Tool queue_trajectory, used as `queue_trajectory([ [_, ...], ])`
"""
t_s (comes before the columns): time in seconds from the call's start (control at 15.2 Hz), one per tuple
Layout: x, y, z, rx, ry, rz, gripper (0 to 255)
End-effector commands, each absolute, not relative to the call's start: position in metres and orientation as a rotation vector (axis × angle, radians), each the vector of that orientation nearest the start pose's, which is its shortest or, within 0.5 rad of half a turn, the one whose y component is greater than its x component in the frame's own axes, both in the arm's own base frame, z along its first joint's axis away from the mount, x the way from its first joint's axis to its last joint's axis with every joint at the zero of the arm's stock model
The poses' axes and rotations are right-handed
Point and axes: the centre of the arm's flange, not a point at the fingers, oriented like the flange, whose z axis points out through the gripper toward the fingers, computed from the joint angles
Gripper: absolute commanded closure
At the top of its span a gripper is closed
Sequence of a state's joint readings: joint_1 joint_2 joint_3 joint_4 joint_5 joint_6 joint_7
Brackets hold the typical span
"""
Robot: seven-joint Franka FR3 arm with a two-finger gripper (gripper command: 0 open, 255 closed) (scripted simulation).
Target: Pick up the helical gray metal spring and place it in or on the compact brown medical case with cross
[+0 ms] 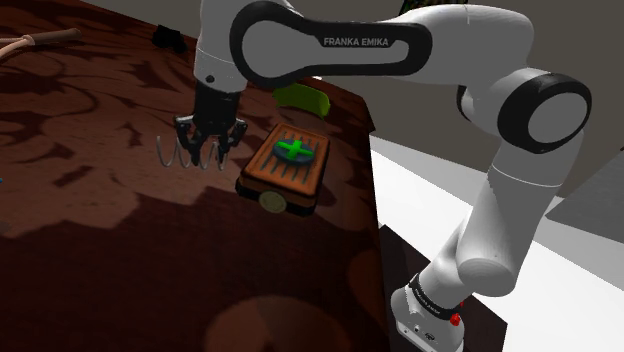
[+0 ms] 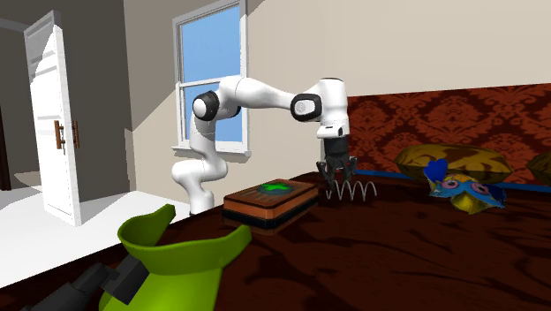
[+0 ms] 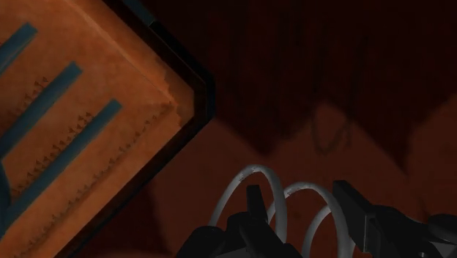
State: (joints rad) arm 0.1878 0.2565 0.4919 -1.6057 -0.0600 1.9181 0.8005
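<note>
Gripper clamps the gray spring near one end, probably so its coils clear the table; brown case sits just beside.

Figure: white Franka arm of rounded tubular links with dark joint caps. A black panel lettered FRANKA EMIKA sits far from the base, which bears a black ring and a red button; the all-black gripper is farthest from the base
</note>
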Motion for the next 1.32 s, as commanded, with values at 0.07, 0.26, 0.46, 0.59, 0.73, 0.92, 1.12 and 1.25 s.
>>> queue_trajectory([
  [0.07, 0.519, 0.375, 0.518, -3.032, 0.185, -0.033, 255],
  [0.26, 0.519, 0.375, 0.534, -3.032, 0.185, -0.033, 255],
  [0.46, 0.519, 0.375, 0.550, -3.032, 0.185, -0.033, 255],
  [0.59, 0.519, 0.375, 0.561, -3.032, 0.185, -0.033, 255],
  [0.73, 0.519, 0.375, 0.571, -3.032, 0.185, -0.033, 255],
  [0.92, 0.519, 0.375, 0.587, -3.032, 0.185, -0.033, 255],
  [1.12, 0.519, 0.375, 0.603, -3.032, 0.185, -0.033, 255],
  [1.25, 0.519, 0.375, 0.613, -3.032, 0.185, -0.033, 255],
])
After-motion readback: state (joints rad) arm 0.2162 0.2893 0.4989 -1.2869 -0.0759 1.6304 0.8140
